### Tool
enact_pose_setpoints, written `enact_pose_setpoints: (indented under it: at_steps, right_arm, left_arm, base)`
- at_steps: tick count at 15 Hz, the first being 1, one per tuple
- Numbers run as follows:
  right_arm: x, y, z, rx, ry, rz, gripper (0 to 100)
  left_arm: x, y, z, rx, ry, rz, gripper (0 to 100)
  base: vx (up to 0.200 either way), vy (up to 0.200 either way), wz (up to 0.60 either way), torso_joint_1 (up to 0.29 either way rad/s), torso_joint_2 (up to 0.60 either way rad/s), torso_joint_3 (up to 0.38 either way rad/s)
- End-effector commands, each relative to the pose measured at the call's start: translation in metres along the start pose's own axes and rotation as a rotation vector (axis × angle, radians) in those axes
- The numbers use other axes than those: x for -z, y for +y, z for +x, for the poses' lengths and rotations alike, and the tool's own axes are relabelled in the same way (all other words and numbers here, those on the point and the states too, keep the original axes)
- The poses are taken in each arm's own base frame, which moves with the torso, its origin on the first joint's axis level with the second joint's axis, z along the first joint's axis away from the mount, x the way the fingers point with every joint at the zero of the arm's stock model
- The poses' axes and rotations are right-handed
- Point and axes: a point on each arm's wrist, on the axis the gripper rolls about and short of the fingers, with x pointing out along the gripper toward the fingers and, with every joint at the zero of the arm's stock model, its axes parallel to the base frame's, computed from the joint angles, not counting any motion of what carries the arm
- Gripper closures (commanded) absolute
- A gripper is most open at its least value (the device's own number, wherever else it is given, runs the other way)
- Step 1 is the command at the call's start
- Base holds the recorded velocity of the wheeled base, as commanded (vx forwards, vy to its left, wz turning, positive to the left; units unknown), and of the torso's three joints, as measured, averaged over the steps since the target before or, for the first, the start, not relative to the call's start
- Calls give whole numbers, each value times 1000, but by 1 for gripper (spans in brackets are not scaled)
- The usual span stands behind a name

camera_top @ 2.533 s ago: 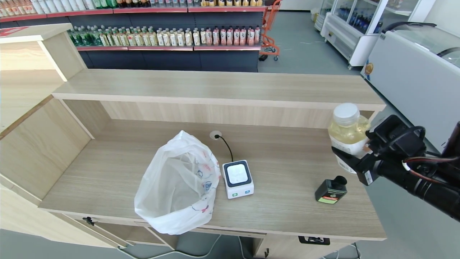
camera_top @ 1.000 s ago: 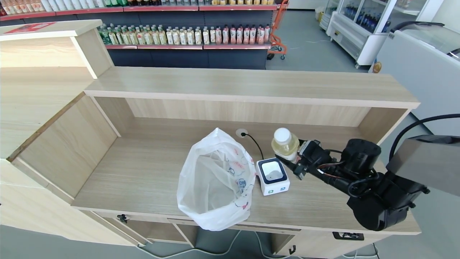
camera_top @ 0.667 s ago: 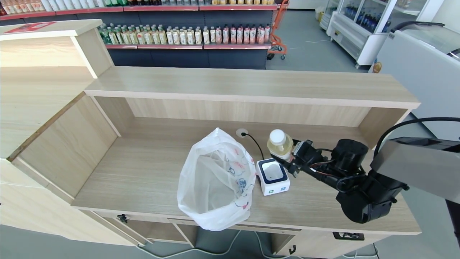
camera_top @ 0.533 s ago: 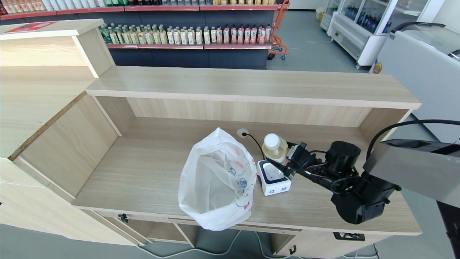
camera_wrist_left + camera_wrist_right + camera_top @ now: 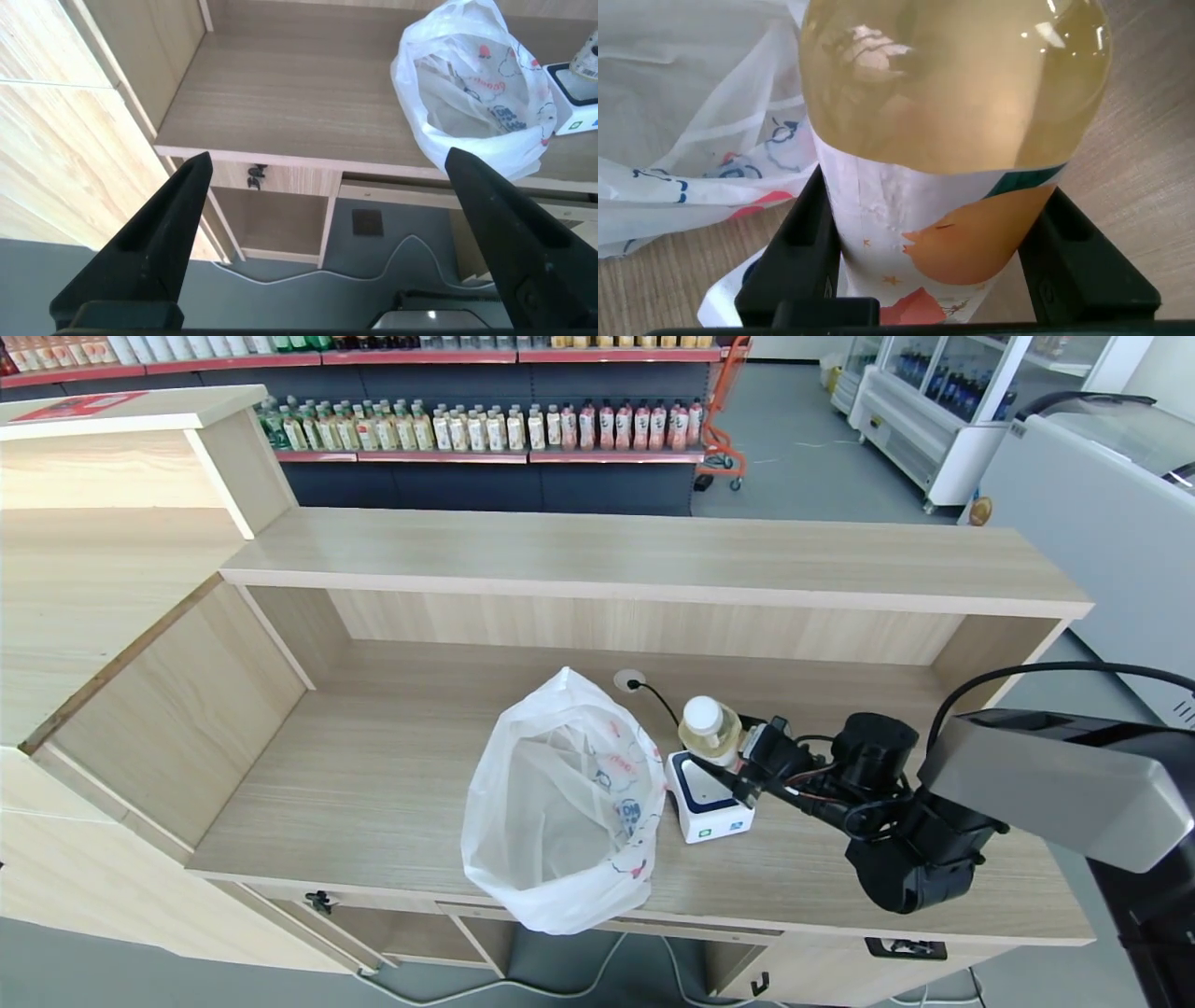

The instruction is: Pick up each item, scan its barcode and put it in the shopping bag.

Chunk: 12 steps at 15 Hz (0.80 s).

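Note:
A clear bottle (image 5: pixel 707 729) of yellow drink with a white cap and a white-and-orange label stands upright in my right gripper (image 5: pixel 736 763), which is shut on its lower body. It hangs just above the back edge of the white barcode scanner (image 5: pixel 710 798). In the right wrist view the bottle (image 5: pixel 952 140) sits between the black fingers (image 5: pixel 799 252), with the bag's plastic beside it. The open white shopping bag (image 5: pixel 560 803) stands touching the scanner's left side. My left gripper (image 5: pixel 329 157) is open and holds nothing, high in front of the counter's edge, left of the bag (image 5: pixel 476 84).
The wooden counter (image 5: pixel 373 775) has a raised ledge (image 5: pixel 653 560) along the back and a side wall on the left. A black cable (image 5: pixel 658 702) runs from the scanner to a hole in the counter. Drink shelves and freezers stand farther off.
The head camera shifted early on. My right arm has carried the bottle left and lower, from high over the counter's right end to just over the scanner's back edge.

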Motion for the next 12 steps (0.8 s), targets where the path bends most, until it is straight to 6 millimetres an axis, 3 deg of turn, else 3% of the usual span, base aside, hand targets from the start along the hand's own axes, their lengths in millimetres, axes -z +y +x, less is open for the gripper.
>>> enact_pose_setpoints:
  at_steps: [1, 12]
  right_arm:
    - [5, 4, 2, -7, 4, 5, 100]
    - [16, 9, 4, -9, 16, -18, 100]
  left_arm:
    - [0, 0, 0, 0, 0, -1, 0]
    - [0, 0, 0, 0, 0, -1, 0]
  base:
    - [0, 0, 0, 0, 0, 0]
    - [0, 0, 0, 0, 0, 0]
